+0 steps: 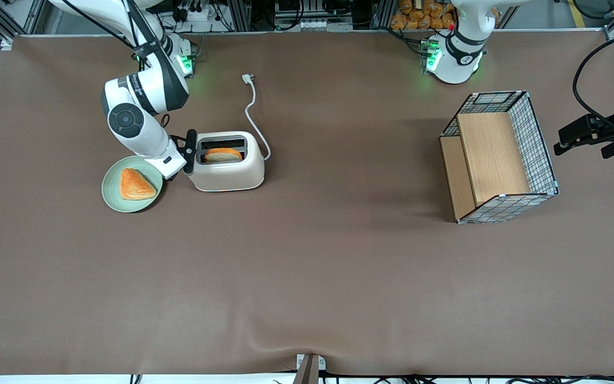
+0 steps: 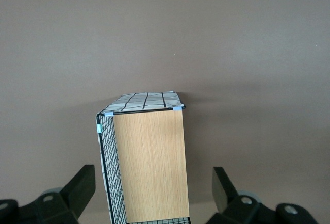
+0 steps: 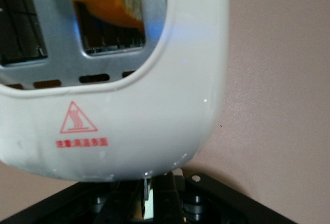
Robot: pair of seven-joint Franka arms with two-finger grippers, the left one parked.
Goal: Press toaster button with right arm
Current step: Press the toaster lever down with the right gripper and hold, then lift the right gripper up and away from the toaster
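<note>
The cream-white toaster [image 1: 227, 169] stands on the brown table with a bread slice [image 1: 223, 155] in the slot nearer the front camera. The right arm [image 1: 136, 114] reaches down to the toaster's narrow end, the end toward the working arm's side. Its black gripper [image 1: 191, 151] presses against that end, fingers shut together. In the right wrist view the toaster [image 3: 129, 126] fills the frame, with its red warning mark [image 3: 78, 119] showing. The gripper [image 3: 154, 185] sits tight under the toaster's rounded edge. A thin grey sliver, the toaster button [image 3: 147, 188], shows at the fingertips. In the front view the gripper hides the button.
A green plate [image 1: 111, 191] with a bread piece [image 1: 136, 184] lies beside the toaster, under the arm's wrist. The white cord and plug [image 1: 247, 78] trail farther from the front camera. A wire-and-wood basket [image 1: 499, 157] [image 2: 147, 157] stands toward the parked arm's end.
</note>
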